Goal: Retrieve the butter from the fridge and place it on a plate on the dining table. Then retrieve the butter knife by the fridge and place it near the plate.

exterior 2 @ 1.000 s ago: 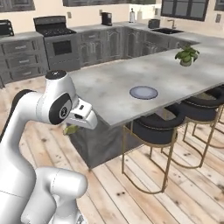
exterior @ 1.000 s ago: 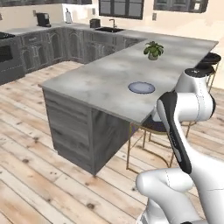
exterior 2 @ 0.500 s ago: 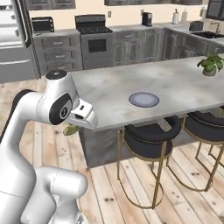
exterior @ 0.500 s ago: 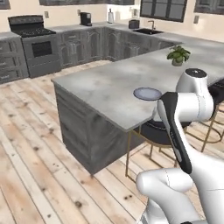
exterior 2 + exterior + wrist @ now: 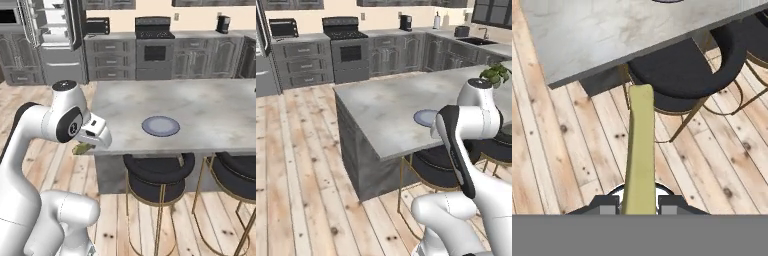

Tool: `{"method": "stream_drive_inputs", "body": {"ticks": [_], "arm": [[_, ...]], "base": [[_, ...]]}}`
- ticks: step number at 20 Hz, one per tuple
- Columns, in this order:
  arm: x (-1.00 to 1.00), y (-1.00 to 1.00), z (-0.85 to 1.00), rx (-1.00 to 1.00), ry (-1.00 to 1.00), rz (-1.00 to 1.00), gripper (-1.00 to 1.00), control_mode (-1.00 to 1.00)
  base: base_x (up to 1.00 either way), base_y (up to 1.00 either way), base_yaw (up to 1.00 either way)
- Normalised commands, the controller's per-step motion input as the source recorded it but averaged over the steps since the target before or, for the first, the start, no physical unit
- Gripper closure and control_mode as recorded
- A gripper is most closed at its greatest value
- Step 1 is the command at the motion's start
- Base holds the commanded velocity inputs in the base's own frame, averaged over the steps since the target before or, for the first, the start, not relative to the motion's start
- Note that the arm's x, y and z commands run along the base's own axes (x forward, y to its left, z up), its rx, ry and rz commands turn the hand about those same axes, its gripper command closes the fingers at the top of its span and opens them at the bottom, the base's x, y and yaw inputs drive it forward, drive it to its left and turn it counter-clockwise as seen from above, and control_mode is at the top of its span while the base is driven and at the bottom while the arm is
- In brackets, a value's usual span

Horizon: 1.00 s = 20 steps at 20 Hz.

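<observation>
Butter (image 5: 639, 150) is getting carried clenched in the claw (image 5: 639, 204), sticking straight out past the tips, low over the floor, short of the surface (image 5: 200, 107) edge. The plate (image 5: 160, 125) is sitting near that edge. I'd say lift above the stone first, then lower it flat onto the plate.

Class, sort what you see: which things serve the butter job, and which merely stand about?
Job: butter clamped in the tool; plate; dining table; fridge.
Standing about: stools; stove; potted plant; coffee maker.
</observation>
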Motion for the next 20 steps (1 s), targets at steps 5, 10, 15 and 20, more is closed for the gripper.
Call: {"method": "stream_drive_inputs", "body": {"ticks": [5,10,15,20], "arm": [[0.00,0.00,0.00,0.00,0.00,0.00,1.00,1.00],[0.00,0.00,0.00,0.00,0.00,0.00,1.00,1.00],[0.00,0.00,0.00,0.00,0.00,0.00,1.00,1.00],[0.00,0.00,0.00,0.00,0.00,0.00,1.00,1.00]], "base": [[0.00,-1.00,0.41],[0.00,-0.89,0.24],[0.00,-0.78,0.07],[0.03,0.00,0.00]]}}
